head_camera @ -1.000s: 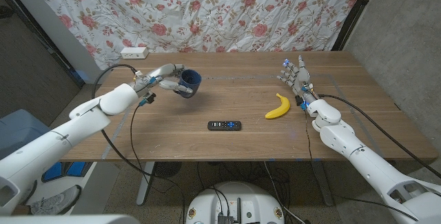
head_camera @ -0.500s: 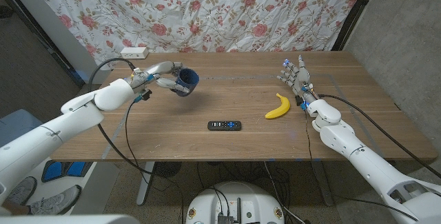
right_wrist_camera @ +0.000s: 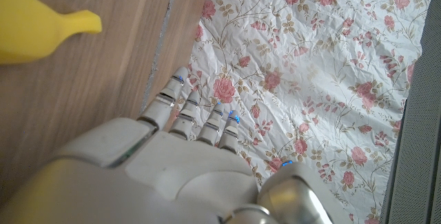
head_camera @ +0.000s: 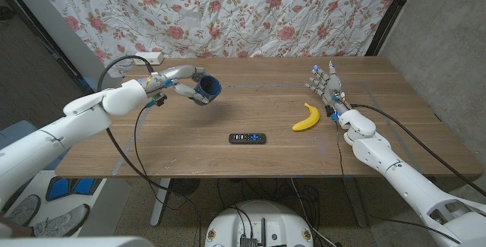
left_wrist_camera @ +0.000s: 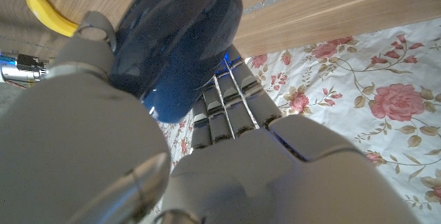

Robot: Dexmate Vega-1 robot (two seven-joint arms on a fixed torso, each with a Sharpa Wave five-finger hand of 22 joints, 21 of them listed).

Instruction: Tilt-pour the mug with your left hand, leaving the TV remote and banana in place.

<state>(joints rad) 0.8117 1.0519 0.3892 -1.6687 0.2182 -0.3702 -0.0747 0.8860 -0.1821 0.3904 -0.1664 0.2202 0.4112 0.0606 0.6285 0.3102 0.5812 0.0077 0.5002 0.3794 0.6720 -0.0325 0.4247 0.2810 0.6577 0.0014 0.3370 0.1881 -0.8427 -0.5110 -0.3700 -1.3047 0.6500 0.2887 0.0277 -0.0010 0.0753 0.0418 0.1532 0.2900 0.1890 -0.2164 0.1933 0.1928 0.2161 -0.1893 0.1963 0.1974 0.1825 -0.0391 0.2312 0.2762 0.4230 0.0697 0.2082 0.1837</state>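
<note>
The left hand (head_camera: 181,80) grips the dark blue mug (head_camera: 206,90) and has it up off the counter (head_camera: 258,163), over the far left part of it. The mug is tipped: its open mouth faces mostly up, its side against the palm and its base down, so its long axis runs nearer upright than level. From the left wrist view the fingers (left_wrist_camera: 227,107) wrap round the mug's body. The TV remote (head_camera: 247,137) lies nearer and to the right, well apart from the mug; the banana (head_camera: 306,118) is further right again. The right hand (head_camera: 325,87), fingers apart and holding nothing, waits just beside the banana, far from the mug.
</note>
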